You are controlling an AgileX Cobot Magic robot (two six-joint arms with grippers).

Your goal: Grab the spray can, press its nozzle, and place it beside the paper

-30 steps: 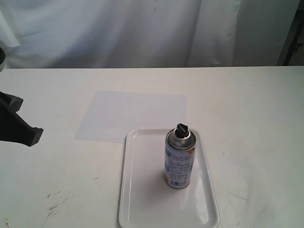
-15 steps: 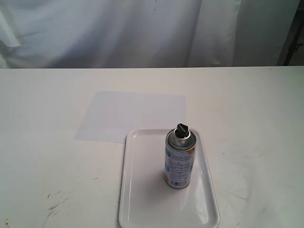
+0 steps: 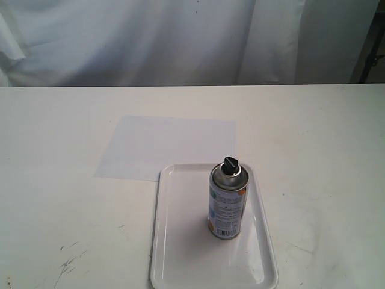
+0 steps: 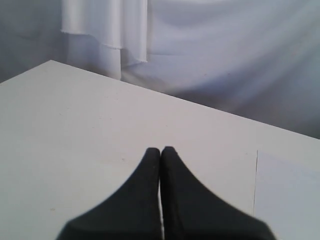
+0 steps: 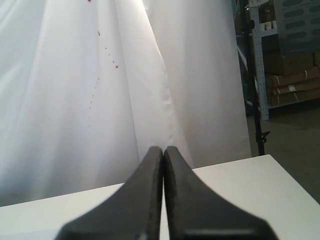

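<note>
The spray can (image 3: 227, 205) stands upright on a glossy white tray (image 3: 174, 253), its black nozzle (image 3: 231, 162) on top. The paper (image 3: 162, 146) lies flat just behind the tray, partly under its far edge; a corner of the paper (image 4: 287, 195) shows in the left wrist view. Neither arm appears in the exterior view. My left gripper (image 4: 160, 149) is shut and empty above bare table. My right gripper (image 5: 163, 148) is shut and empty, facing the white curtain.
A white curtain (image 3: 180, 36) hangs behind the table (image 3: 60, 150). Dark scuff marks (image 3: 69, 262) dot the near left of the tabletop. Metal shelving with boxes (image 5: 287, 65) stands past the table's far right end.
The left arm's dark part, seen at the left edge of the exterior view a second ago, has withdrawn out of frame. The can, tray and paper have not moved.
</note>
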